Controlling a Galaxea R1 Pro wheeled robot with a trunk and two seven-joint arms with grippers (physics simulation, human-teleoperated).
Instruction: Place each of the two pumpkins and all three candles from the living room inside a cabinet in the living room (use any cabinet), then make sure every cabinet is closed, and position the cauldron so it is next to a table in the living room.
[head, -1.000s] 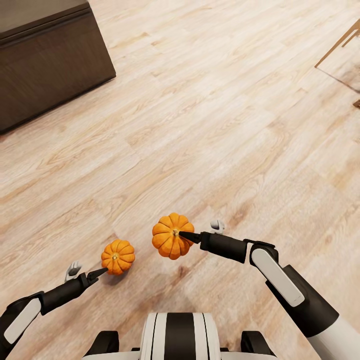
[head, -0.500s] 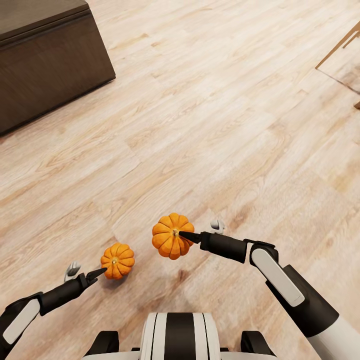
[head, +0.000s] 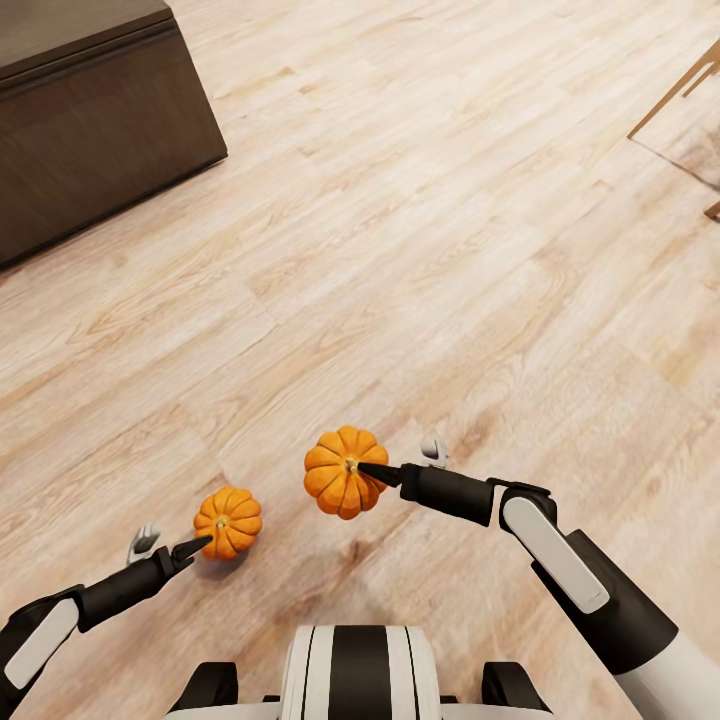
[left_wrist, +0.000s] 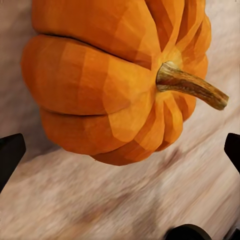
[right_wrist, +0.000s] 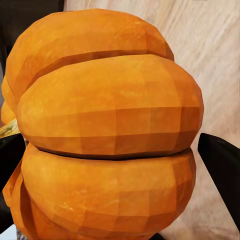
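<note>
The right tool is closed around a pumpkin and holds it above the wooden floor. One dark fingertip lies across the top, close to the stem. In the right wrist view the ribbed orange body sits between the two dark fingers at the edges of the picture. The right arm comes in from the lower right, bent at the elbow, with the forearm pointing to the middle.

The left tool stands wide, its fingers well spread. A second, smaller-looking pumpkin rests on the floor just beside its dark fingertip; whether they touch, I cannot tell. In the left wrist view this pumpkin lies ahead of the two finger ends, not between them, its brown stem pointing sideways. The left arm reaches low from the lower left corner.

The dark-brown cabinet stands well apart at the upper left, its front closed.
</note>
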